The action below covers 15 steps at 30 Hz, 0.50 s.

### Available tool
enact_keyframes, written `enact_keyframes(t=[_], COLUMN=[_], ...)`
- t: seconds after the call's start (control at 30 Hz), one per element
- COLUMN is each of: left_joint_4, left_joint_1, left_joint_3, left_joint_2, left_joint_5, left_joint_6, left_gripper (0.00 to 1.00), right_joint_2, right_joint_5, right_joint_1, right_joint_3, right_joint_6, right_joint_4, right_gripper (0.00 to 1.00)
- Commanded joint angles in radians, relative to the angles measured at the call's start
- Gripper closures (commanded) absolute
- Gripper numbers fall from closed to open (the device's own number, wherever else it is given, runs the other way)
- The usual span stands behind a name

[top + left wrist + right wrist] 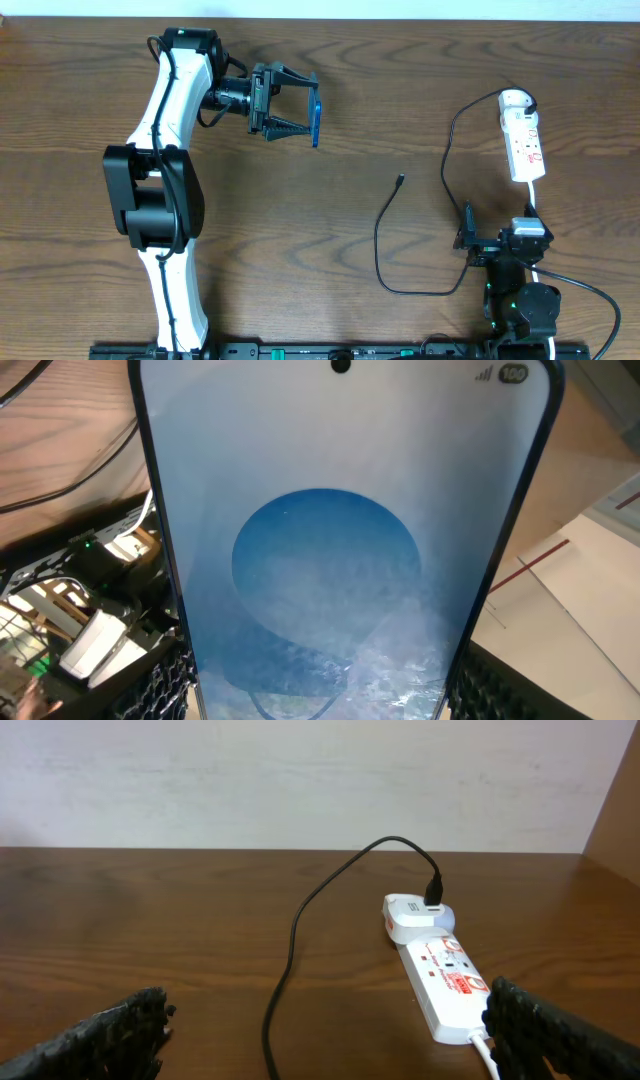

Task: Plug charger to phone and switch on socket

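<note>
My left gripper (312,105) is shut on the phone (316,121), holding it on edge above the table's far middle. In the left wrist view the phone's (340,540) light blue screen fills the frame, with a finger (165,685) pressed on each long edge. The white socket (525,148) lies at the far right, with the charger's black cable (447,160) plugged in at its round plug head (515,100). The cable loops down and back, and its free plug tip (400,180) rests on the wood mid-table. My right gripper (500,238) stands open and empty just short of the socket (445,980), with the cable (290,950) running along the wood below it.
The socket's white cord (533,200) runs from its near end past my right arm. A pale wall (300,780) closes off the far side of the wooden table (300,220). The left arm's black and white body (155,200) stands over the table's left side.
</note>
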Motion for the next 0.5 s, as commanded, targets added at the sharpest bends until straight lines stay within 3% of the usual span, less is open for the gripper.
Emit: enact_keyframes(t=[0.0,0.23,0.37,0.47], left_joint_4=[-0.006,-0.006,-0.006,-0.006], left_joint_1=[0.005,0.005,0.005,0.005], left_joint_3=[0.023,0.023,0.023,0.023], left_joint_2=[-0.05,-0.05,-0.05,-0.05], left_joint_5=[0.056,0.056,0.055,0.055], left_joint_6=[0.021,0.021,0.021,0.021], left_gripper=[0.28,0.28,0.28,0.28], right_joint_2=[-0.005,-0.005,-0.005,-0.005], right_joint_5=[0.008,-0.01,-0.329,-0.45], right_joint_1=[0.011,0.011,0.011,0.012], right_joint_3=[-0.002,-0.002,-0.002,-0.002], right_joint_6=[0.0,0.031,0.306,0.486], right_joint_4=[-0.003,0.023,0.114,0.19], right_gripper=[0.01,0.01,0.01,0.01])
